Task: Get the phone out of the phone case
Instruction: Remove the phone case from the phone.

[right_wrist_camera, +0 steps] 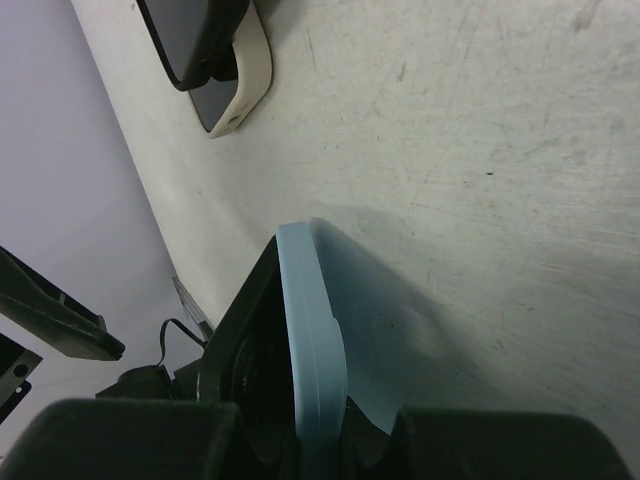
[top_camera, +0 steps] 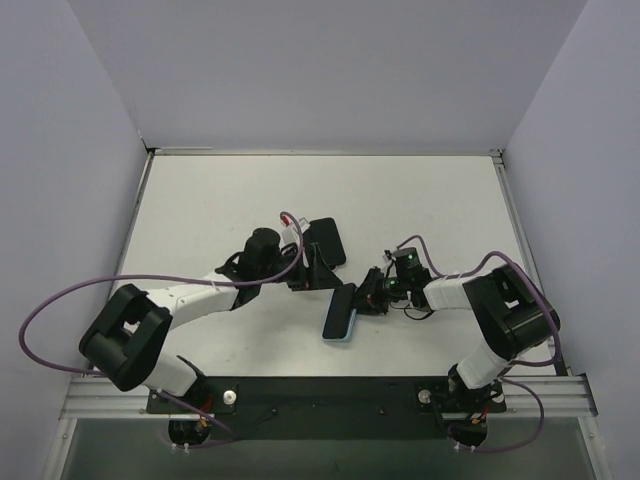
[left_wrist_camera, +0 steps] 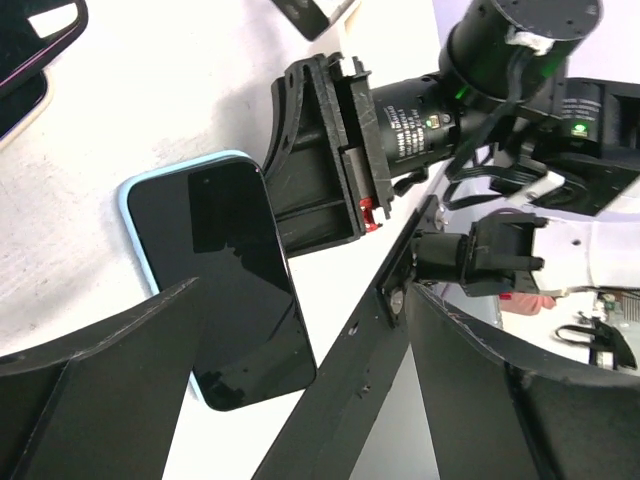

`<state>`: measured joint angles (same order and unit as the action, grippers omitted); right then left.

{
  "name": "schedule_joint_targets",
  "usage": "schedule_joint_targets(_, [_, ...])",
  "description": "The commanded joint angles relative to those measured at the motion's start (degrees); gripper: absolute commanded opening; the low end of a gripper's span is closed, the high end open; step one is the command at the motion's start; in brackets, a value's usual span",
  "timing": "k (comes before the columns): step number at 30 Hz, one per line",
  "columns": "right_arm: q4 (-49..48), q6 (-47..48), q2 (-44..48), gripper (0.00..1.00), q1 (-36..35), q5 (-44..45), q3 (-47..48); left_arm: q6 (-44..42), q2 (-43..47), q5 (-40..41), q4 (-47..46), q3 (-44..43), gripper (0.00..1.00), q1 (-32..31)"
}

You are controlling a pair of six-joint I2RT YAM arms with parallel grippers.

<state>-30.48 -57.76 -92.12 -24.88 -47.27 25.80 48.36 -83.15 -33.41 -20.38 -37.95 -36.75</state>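
Midway along the near edge of the table [top_camera: 200, 200], a little in from it, the phone case [left_wrist_camera: 128, 200], phone [left_wrist_camera: 225, 270] inside, is clenched by its long rim in the right end effector [top_camera: 362, 297]; the left end effector [top_camera: 305, 270] hangs released beside it. So close, the two could collide, or the thin rim could slip free.

Black phone [top_camera: 340, 310], screen dark, seated in light-blue case [right_wrist_camera: 312, 335]. Pair tipped up on one long side, approx mid-table widthwise, closer to near edge.
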Motion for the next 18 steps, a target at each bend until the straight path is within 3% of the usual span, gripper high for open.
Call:
schedule_joint_targets(1, [0.72,2.11,2.11,0.00,-0.25,-1.27,1.70,-7.13,0.10,10.43,13.83,-7.12,0.91,-4.19])
schedule_joint_targets(3, [8.38,5.45,3.16,0.00,-0.34,1.90,3.37,-9.41,-0.86,14.93,18.43,-10.28,0.92,-8.83])
schedule_joint_targets(4, [18.08,6.42,4.21,0.00,-0.69,7.31,5.55,-9.86,-1.30,18.61,20.28,-11.08,0.93,-10.34])
schedule_joint_targets(7, [26.93,6.61,5.89,0.00,-0.52,11.57,7.33,-11.18,-3.50,26.51,28.54,-15.73,0.94,-16.14])
schedule_joint_targets(13, [34.51,5.02,8.88,0.00,-0.69,17.20,8.91,-13.11,-10.44,33.40,36.89,-23.38,0.94,-22.38])
schedule_joint_targets(18, [35.31,4.76,9.59,0.00,-0.69,17.21,9.88,-13.55,-13.96,38.24,39.54,-25.77,0.91,-24.77])
